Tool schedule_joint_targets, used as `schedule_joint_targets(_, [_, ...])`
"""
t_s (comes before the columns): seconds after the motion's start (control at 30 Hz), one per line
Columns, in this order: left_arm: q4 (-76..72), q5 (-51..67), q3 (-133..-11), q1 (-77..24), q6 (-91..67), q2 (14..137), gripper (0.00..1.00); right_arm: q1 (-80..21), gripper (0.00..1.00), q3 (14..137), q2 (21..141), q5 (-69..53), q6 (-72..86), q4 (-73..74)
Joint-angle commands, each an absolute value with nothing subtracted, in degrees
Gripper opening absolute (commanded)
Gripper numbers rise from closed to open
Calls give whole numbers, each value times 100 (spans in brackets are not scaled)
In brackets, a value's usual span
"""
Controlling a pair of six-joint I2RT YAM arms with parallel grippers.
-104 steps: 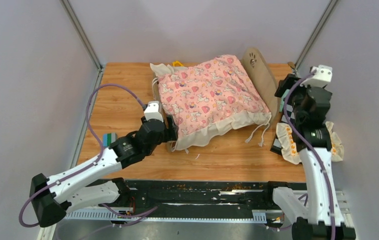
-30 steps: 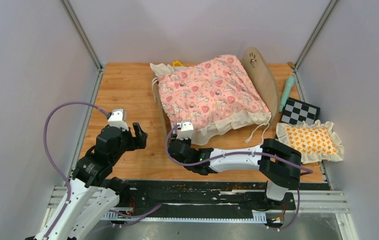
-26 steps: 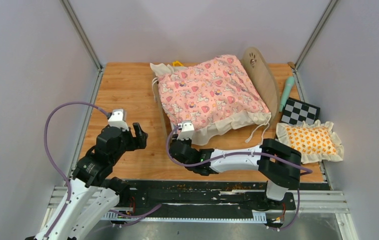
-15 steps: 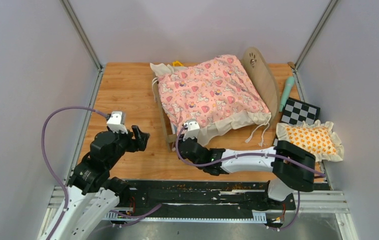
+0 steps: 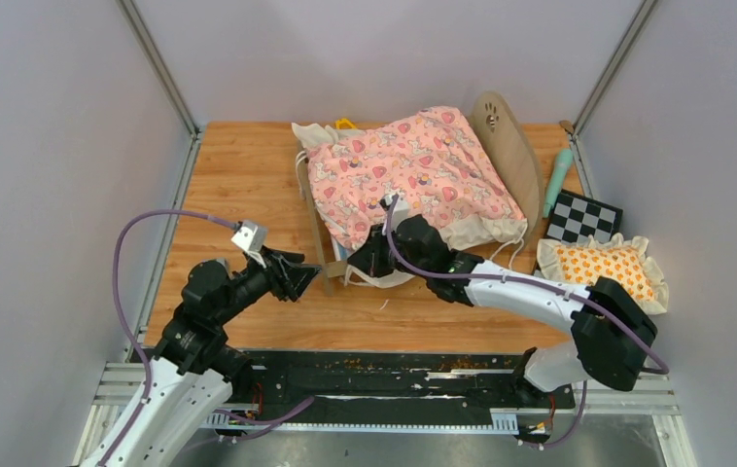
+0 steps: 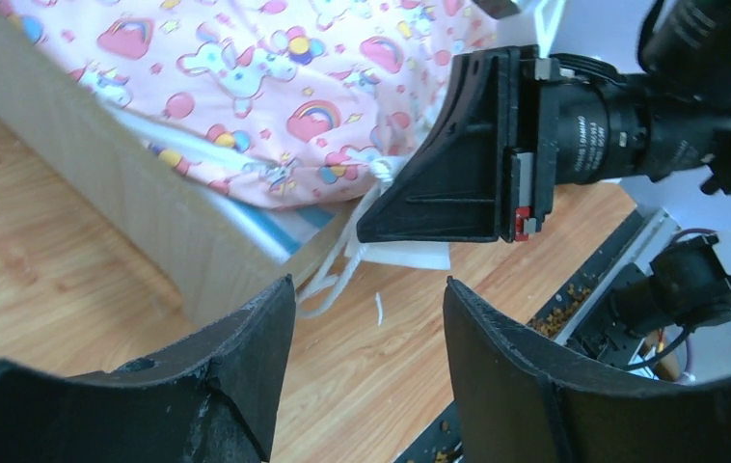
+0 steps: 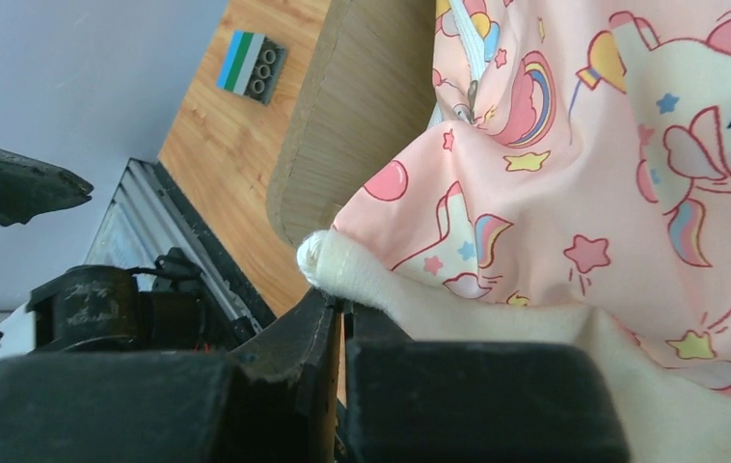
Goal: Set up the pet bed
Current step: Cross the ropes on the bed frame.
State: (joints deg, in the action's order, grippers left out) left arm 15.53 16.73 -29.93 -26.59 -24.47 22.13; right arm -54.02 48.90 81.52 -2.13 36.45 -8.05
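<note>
Clamping the quilt [image 5: 413, 175] by its hem, the right end effector [image 7: 340, 313] is apparently straightening it, needing an outward pull next, while the left end effector [image 6: 366, 289] is hovering parted, empty.

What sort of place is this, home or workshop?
Probably a robotics lab cell: plain walls box in the wooden table, left arm and right arm sit on a rail, a checkerboard card lies near the pet bed.
</note>
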Motion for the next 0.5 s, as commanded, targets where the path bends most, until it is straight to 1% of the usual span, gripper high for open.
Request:
schedule_joint_targets(0.0, [597, 2239, -2900, -2666, -2380, 2301, 63, -5095, 0, 5091, 7796, -1300, 3593, -830])
schedule_joint_targets(0.1, [312, 2434, -2833, -2858, -2242, 2446, 57, -4906, 0, 5067, 7713, -1716, 3628, -897])
schedule_joint_targets(0.2, [159, 2248, -2841, -3235, -2062, 2595, 51, -4701, 0, 5041, 7667, -2055, 3816, -979])
schedule_joint_targets(0.33, [86, 1876, -2889, -3559, -1919, 3009, 50, -4465, 0, 4959, 7664, -2555, 4117, -1330])
schedule_joint_targets(0.47, [-130, 1266, -2853, -3980, -1751, 3462, 49, -4324, 0, 4957, 7646, -2697, 4191, -1336])
